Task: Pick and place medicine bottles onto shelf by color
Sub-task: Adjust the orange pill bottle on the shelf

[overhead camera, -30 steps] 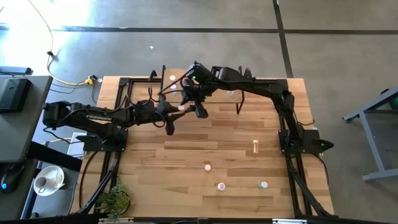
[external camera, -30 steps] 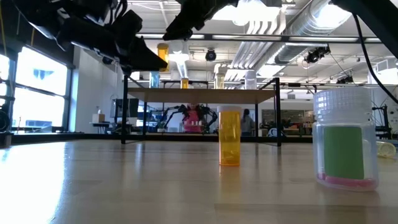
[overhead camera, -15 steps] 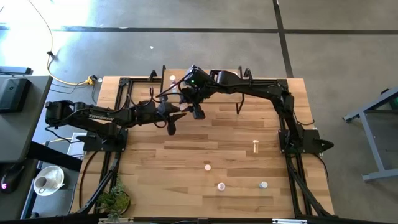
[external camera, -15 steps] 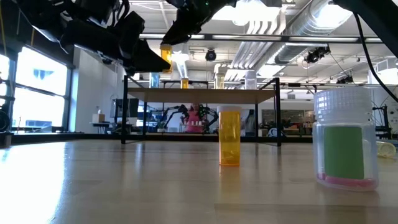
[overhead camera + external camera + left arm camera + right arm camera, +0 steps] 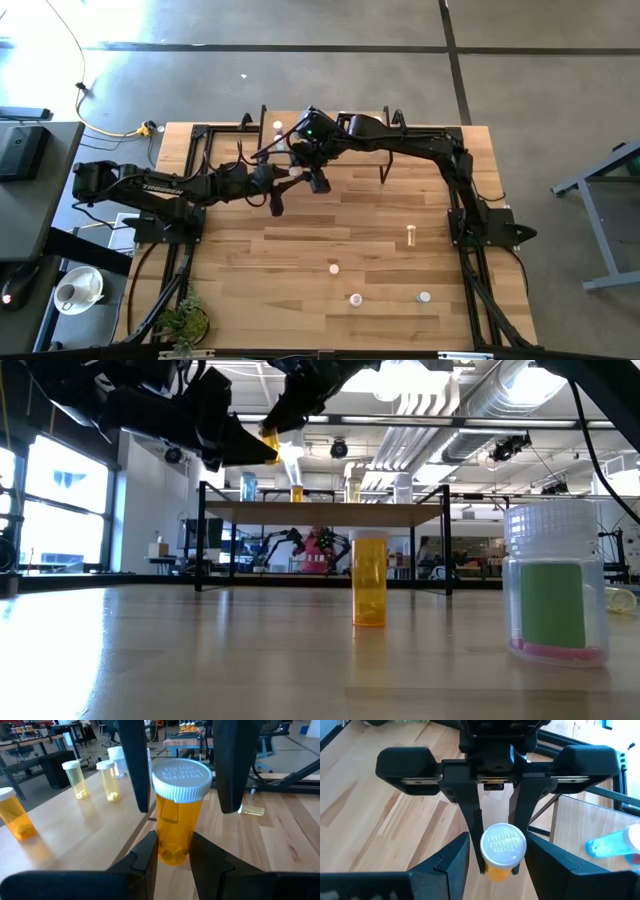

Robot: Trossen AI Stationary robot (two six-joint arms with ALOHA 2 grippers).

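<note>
Left end effector [image 5: 172, 852] clamps an orange bottle [image 5: 179, 810] mid-air beside the shelf [image 5: 262, 140]; right end effector [image 5: 495, 851] straddles it, spread.
High view: four bottles left on tabletop [image 5: 300, 260]. Low view: several already on shelf. Roughly mid-task.

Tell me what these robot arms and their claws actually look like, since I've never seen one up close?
Both arms are dark, nearly black, built from jointed tube-like segments. The left arm carries pale lettering along its side, and thin dark cables loop beside the right arm. Each ends in a gripper with two flat, blade-like black fingers sliding on a wide black crossbar.
</note>
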